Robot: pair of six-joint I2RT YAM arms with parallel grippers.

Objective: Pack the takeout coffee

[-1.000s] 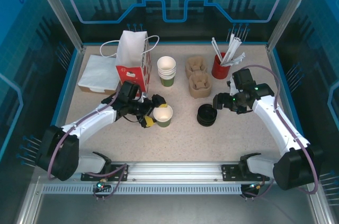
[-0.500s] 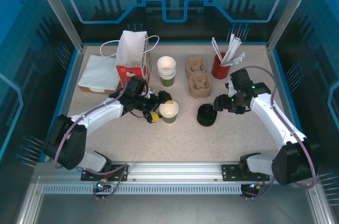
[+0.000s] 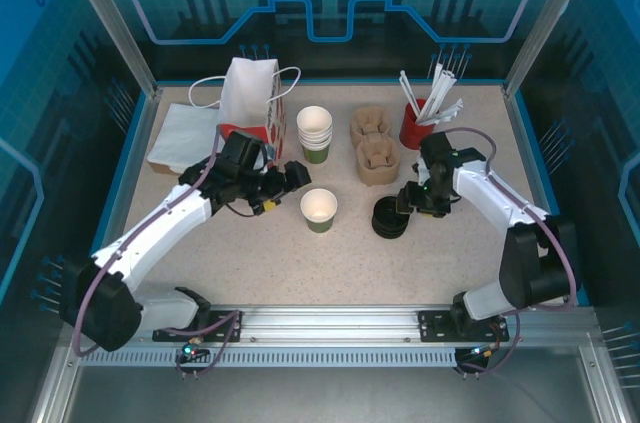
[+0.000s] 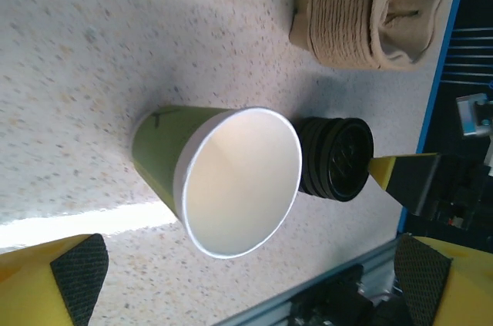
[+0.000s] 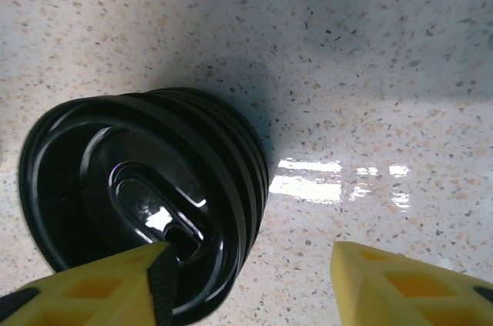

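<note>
- Two grippers are at work over the table, both with jaws apart.
- The right gripper has its jaws partly spread and pinches nothing.
- In the right wrist view, one yellow finger lies over the near rim of the top lid. The other finger stands clear of the stack, above bare tabletop.
- The stack of black lids sits right of centre, directly at the right gripper's tips.
- The left gripper is spread wide and empty. It hangs just in front of the paper bag, fingers pointing toward the cup.
- The paper cup stands upright at mid-table with its mouth open, cream above and green below.
- It sits between the two grippers, clear of the left fingertips, and near the lid stack without touching it.
- Behind the cup is a stack of like cups.
- To the right of those is one pile of brown pulp carriers.
- Further right is a red holder with white sticks in it.
- At far left, beside the bag, lies a white napkin pile.
</note>
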